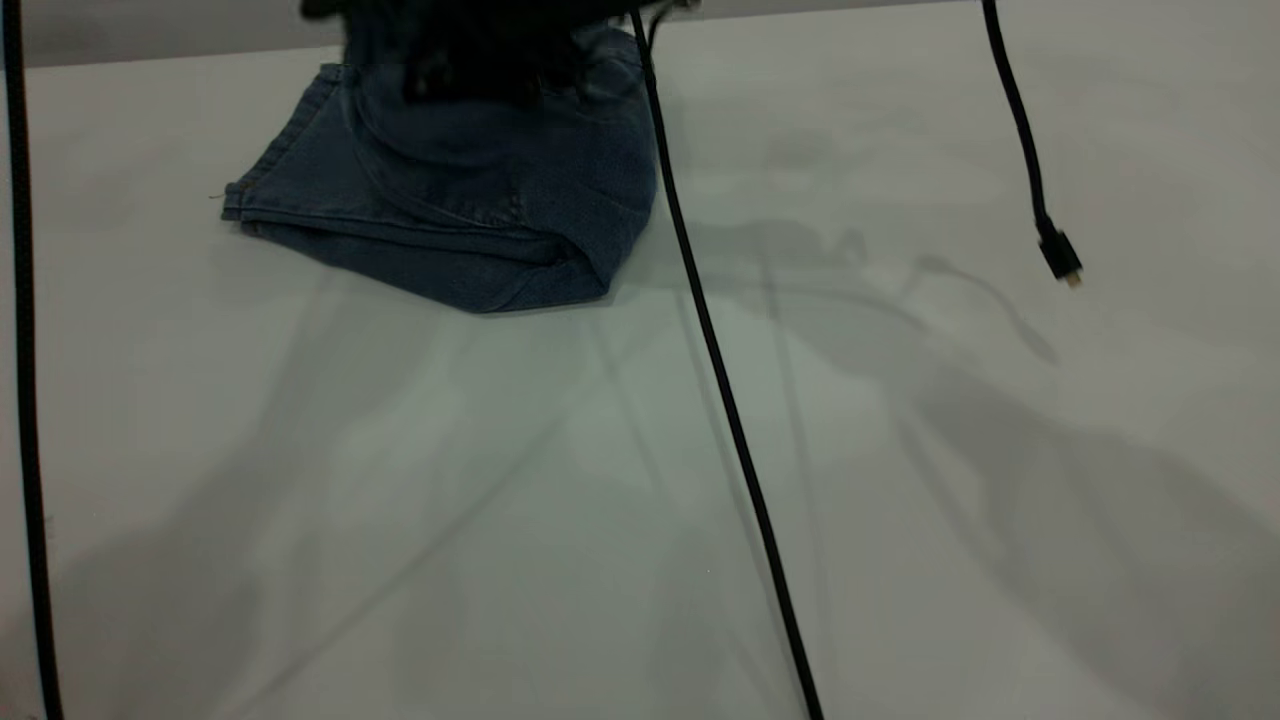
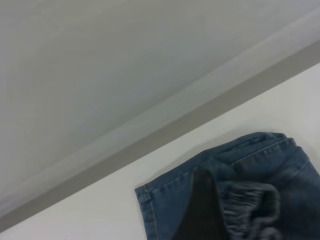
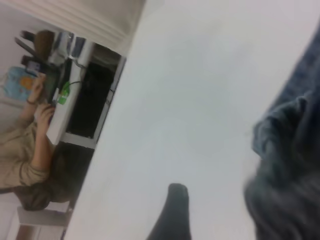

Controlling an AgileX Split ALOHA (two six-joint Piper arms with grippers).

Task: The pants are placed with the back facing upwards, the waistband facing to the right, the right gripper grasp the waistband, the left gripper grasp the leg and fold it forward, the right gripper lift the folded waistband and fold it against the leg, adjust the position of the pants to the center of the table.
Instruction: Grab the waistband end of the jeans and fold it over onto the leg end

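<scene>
The pants point(image 1: 470, 200) lie folded into a compact blue denim bundle at the far left of the table point(image 1: 640, 480), with the leg hem point(image 1: 240, 200) pointing left. Dark arm hardware point(image 1: 470, 50) hangs over the bundle at the picture's top edge and hides its far part. In the left wrist view, my left gripper point(image 2: 235, 217) is right at the ruffled waistband point(image 2: 250, 202), which bunches up against it. In the right wrist view, my right gripper point(image 3: 215, 215) is open: one black finger point(image 3: 172, 215) stands over bare table, and the waistband point(image 3: 287, 195) lies a gap away beside it.
A black cable point(image 1: 720, 380) runs down across the middle of the table. Another cable point(image 1: 25, 400) hangs along the left edge, and a loose plug end point(image 1: 1060, 255) dangles at the right. The table's far edge point(image 2: 165, 137) is close behind the pants. A seated person point(image 3: 35, 150) is beyond the table.
</scene>
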